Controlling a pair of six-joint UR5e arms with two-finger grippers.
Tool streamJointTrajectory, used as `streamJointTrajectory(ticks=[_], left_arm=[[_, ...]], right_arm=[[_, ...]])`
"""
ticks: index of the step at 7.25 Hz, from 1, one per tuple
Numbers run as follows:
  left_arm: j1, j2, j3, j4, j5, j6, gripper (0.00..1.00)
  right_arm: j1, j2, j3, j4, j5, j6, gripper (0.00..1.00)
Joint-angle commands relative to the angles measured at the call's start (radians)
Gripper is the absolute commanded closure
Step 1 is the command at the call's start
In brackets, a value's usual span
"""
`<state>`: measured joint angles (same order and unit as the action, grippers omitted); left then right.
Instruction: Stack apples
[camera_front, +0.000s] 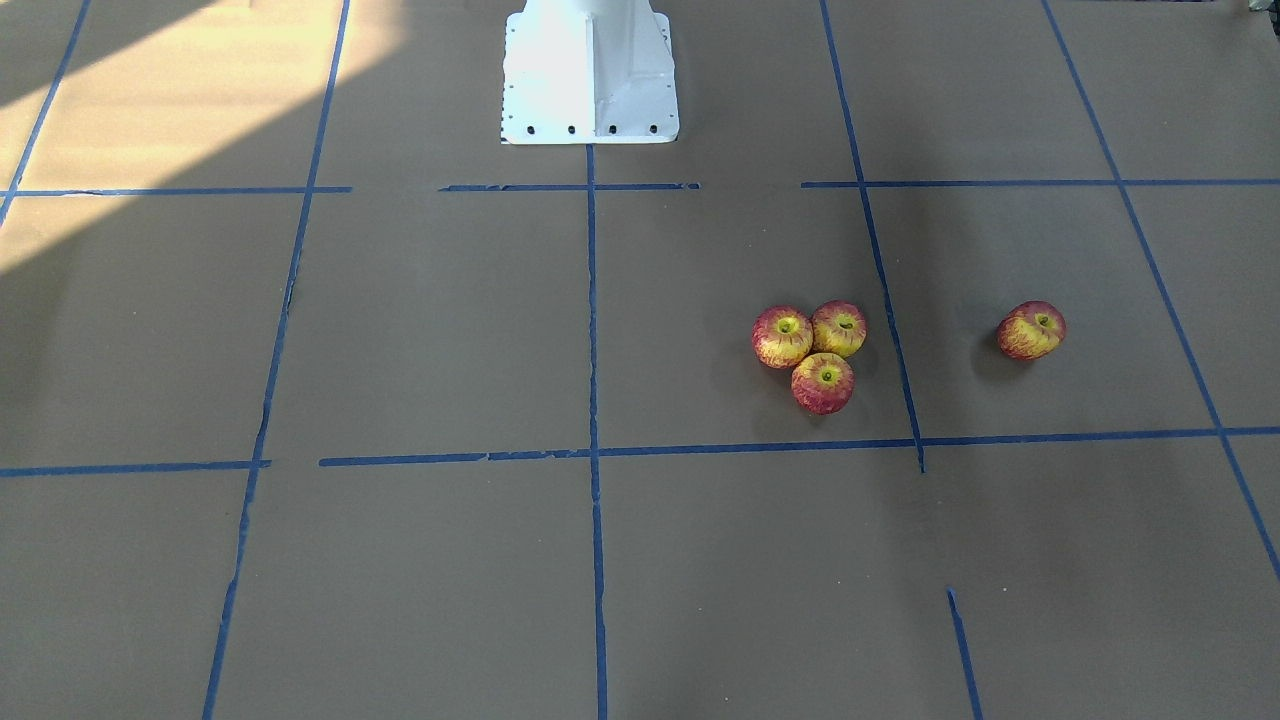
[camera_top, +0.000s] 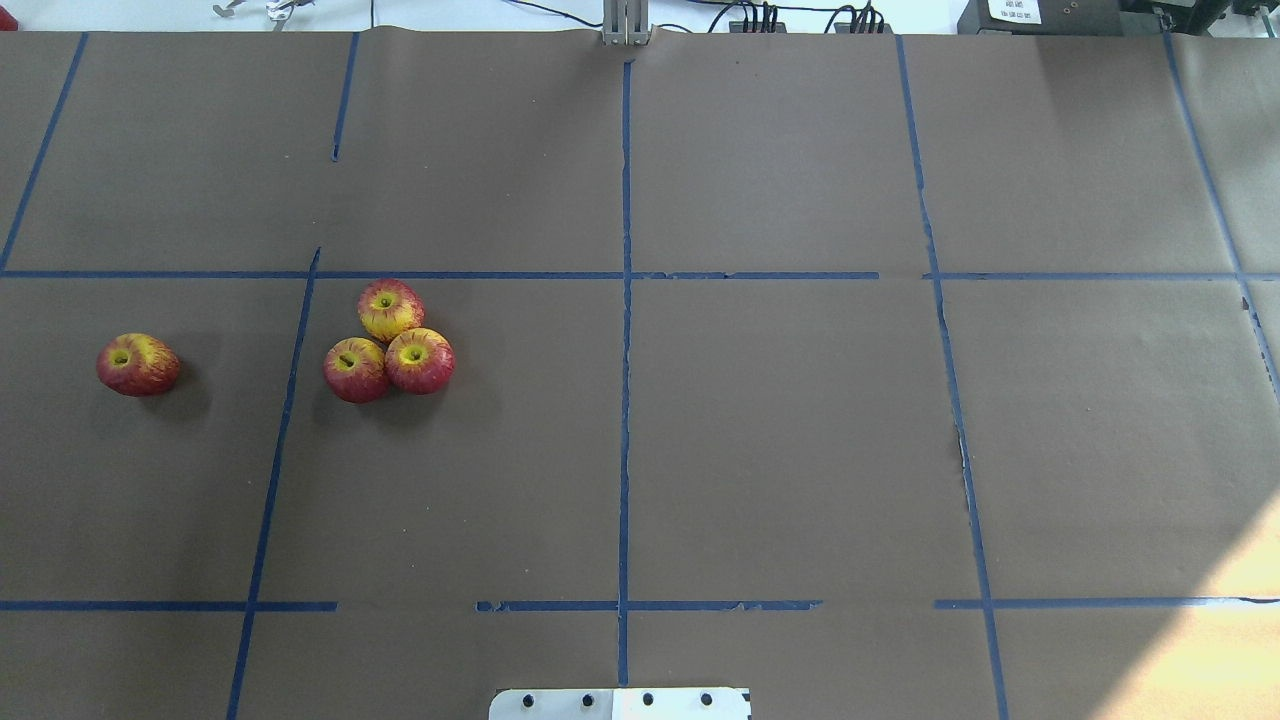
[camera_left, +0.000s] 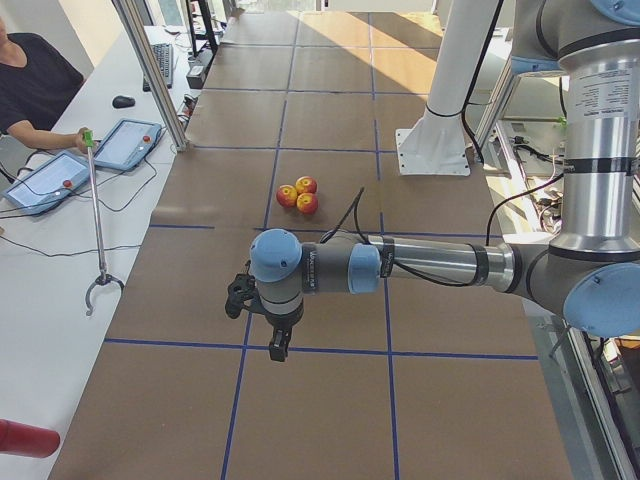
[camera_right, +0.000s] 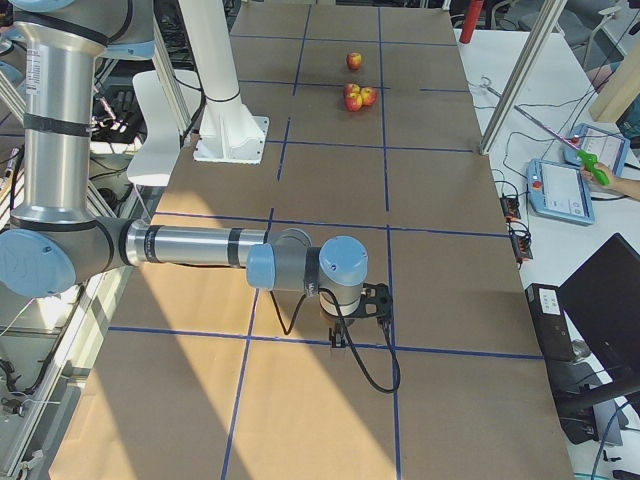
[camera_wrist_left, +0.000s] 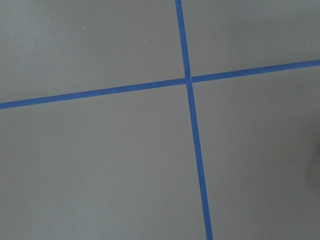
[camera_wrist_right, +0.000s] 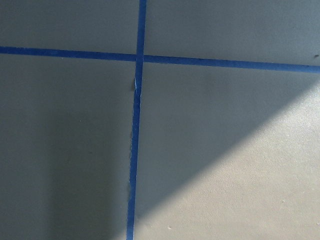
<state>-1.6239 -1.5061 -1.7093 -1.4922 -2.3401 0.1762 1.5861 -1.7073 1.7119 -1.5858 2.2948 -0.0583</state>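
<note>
If stacked, the round red-and-yellow toy apples (camera_top: 419, 361) at mid-left could roll off each other; left hand (camera_left: 272, 340), right hand (camera_right: 340, 335): opening, cannot tell.

You see six views. One camera looks forward and down from behind the robot; another faces it from across the table (camera_front: 400, 330), steeply down — both share the four apples (camera_front: 822, 383) and the white base (camera_front: 590, 70). Two end cameras look along the table from opposite ends, apples far off. Each wrist camera looks down, close on crossed blue tape (camera_wrist_left: 189, 80).
</note>
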Motion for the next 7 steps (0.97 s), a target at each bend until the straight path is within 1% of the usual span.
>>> streamJointTrajectory(ticks=[1,2,3,6,7], left_arm=[[-0.002,0.001,-0.012,0.001,0.001,-0.001,0.0],[-0.002,-0.003,-0.024,0.0,0.002,-0.009,0.0],[0.001,-0.011,0.008,-0.008,-0.001,-0.006,0.0],[0.002,-0.006,-0.007,-0.066,-0.011,-0.01,0.0],[0.027,-0.009,-0.012,-0.107,-0.027,-0.082,0.0]], right_arm=[[0.0,0.0,0.0,0.0,0.0,0.0,0.0],[0.0,0.0,0.0,0.0,0.0,0.0,0.0],[0.0,0.0,0.0,0.0,0.0,0.0,0.0],[0.0,0.0,0.0,0.0,0.0,0.0,0.0],[0.0,0.0,0.0,0.0,0.0,0.0,0.0]])
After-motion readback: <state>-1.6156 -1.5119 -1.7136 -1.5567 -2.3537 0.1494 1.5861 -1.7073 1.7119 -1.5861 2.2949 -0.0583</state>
